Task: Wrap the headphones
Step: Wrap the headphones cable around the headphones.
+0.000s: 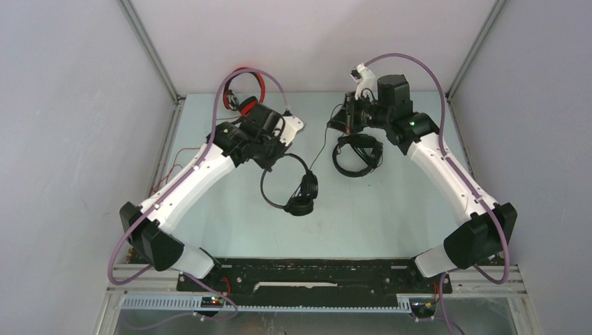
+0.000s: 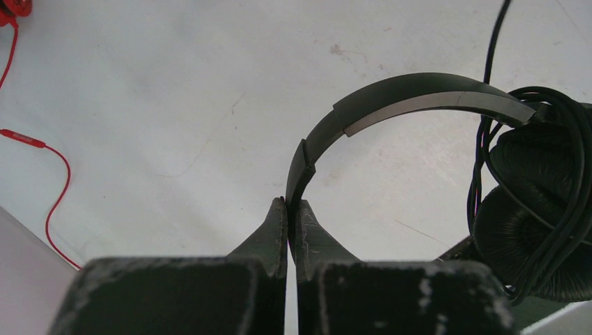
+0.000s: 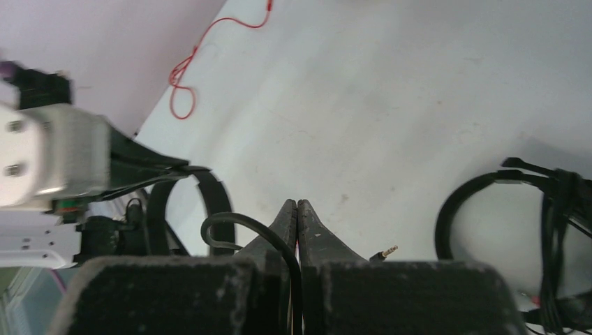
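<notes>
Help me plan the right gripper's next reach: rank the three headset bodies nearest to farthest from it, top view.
1. Right black headset, beside the right gripper.
2. Middle black headset, centre; its cable reaches the jaws.
3. Red headset, back left.

Matt white surface (image 2: 174, 105), smooth, with faint scratches and small scuffs. On the black headphones (image 2: 419, 94), matt plastic headband with a satin, metal-looking grey strip. Their ear pads (image 2: 520, 237) are wrinkled, leather-like, dull. Thin black cable (image 2: 494, 38), smooth, slight sheen. Thin red cable (image 2: 59, 167), glossy. Black left gripper (image 2: 290, 206), rough, chipped pale at the edges. Glossy white plastic arm shells (image 1: 202, 171).
</notes>
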`<state>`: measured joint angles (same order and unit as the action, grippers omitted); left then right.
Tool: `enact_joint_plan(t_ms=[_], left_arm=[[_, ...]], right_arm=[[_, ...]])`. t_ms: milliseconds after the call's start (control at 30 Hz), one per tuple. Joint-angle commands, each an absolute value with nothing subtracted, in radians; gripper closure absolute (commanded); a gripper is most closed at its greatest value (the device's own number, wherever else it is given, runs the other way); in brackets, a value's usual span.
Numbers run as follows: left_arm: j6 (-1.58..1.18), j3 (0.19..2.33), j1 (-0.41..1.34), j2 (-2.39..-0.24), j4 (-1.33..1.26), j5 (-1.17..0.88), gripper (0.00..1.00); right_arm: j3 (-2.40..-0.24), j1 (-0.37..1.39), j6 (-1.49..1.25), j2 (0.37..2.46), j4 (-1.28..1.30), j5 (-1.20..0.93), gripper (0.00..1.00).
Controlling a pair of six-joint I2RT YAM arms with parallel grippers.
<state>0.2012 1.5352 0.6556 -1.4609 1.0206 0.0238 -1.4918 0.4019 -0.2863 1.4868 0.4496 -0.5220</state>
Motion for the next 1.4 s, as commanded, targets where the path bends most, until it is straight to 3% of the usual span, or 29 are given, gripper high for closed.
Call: enact_joint_plan(t_ms=[0,200,633,1367], left_arm=[[0.168,1.583,0.661,-1.505,0.977,0.121,1.0],[0.044,1.698,0.599,-1.598,1.017,0.151,1.0],[-0.207,1.707,0.494,-1.61,0.929,0.179,1.0],[-0.534,1.531,0.386,-1.428,0.677,0.069,1.0]], right_arm=[[-1.554,0.453,-0.345,1.468,0.415,-0.596,1.0],[-1.507,0.527,-0.397,1.421,0.373,-0.629,1.0],[-1.353,0.721,-0.479,1.406,0.318,-0.645,1.0],[-1.294,0.813,-0.321,1.46,0.34,-0.314,1.0]])
